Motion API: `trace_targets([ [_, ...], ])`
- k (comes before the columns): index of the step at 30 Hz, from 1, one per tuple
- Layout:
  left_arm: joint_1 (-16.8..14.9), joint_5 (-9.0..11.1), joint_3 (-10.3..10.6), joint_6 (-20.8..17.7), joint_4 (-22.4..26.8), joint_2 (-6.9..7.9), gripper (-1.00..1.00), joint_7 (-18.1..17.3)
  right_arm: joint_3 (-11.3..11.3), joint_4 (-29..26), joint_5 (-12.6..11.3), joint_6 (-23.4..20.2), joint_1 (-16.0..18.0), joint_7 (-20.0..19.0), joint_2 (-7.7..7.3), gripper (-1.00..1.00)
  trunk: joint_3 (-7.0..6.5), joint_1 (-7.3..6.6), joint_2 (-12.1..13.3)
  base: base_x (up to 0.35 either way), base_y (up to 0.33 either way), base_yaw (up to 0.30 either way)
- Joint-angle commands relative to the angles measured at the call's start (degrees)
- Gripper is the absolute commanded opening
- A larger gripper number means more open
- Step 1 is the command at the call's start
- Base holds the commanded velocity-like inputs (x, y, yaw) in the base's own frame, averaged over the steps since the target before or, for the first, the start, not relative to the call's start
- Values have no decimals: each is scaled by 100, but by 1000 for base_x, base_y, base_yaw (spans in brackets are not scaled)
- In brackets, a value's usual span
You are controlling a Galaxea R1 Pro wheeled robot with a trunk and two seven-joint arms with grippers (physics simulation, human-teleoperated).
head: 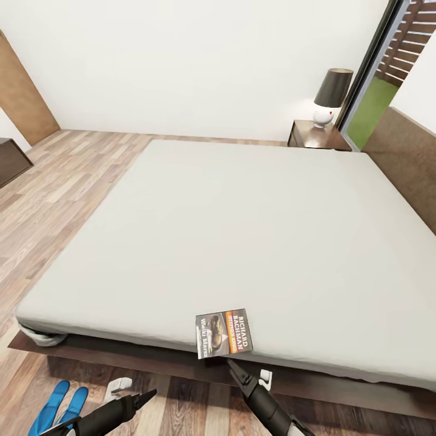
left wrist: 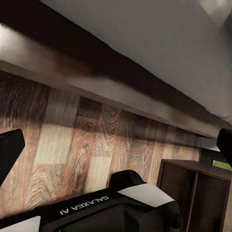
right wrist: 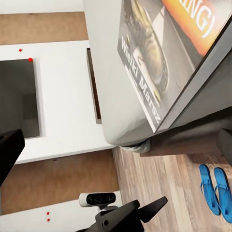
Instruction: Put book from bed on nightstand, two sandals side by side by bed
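Note:
The book (head: 224, 333) lies face up at the near edge of the bed (head: 242, 230), its lower end overhanging the mattress. My right gripper (head: 234, 367) is just below and in front of it, open, nothing between its fingers; its wrist view looks down at the book (right wrist: 159, 63). Both blue sandals (head: 57, 407) lie side by side on the floor at my near left, also in the right wrist view as the sandals (right wrist: 215, 187). My left gripper (head: 144, 398) hovers open over the floor near them. A nightstand (head: 318, 135) stands beyond the bed's far corner.
A lamp (head: 332, 97) with a dark shade occupies the nightstand's top. The brown headboard (head: 406, 157) runs along the right, and the glass window (head: 378, 91) stands behind it. A dark cabinet (head: 12, 160) sits at far left. Wood floor (head: 66, 181) lies open left of the bed.

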State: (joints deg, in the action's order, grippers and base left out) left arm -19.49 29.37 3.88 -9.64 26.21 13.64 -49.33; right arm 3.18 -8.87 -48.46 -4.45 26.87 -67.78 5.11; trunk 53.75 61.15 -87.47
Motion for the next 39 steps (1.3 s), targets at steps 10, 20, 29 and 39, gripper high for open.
trace_targets([
  [10, -2, 60, 34, -47, -1, 8, 100, -1, 33, 2, -58, -44, 2, -16, -1, 100, 3, 0, -2, 0, 77, 0],
  [20, -2, 60, 34, -47, -2, 9, 100, 0, 33, 5, -58, -44, 2, -16, -1, 100, 3, 0, -2, 0, 40, 0],
  [29, -2, 60, 34, -47, -2, 7, 100, 0, 33, 1, -58, -44, 2, -16, -1, 100, 3, 0, -2, 0, 85, 0],
  [39, -2, 60, 34, -47, -2, 7, 100, -5, 33, 3, -58, -45, 2, -16, -1, 100, 57, 66, -122, 0, 2, 0],
])
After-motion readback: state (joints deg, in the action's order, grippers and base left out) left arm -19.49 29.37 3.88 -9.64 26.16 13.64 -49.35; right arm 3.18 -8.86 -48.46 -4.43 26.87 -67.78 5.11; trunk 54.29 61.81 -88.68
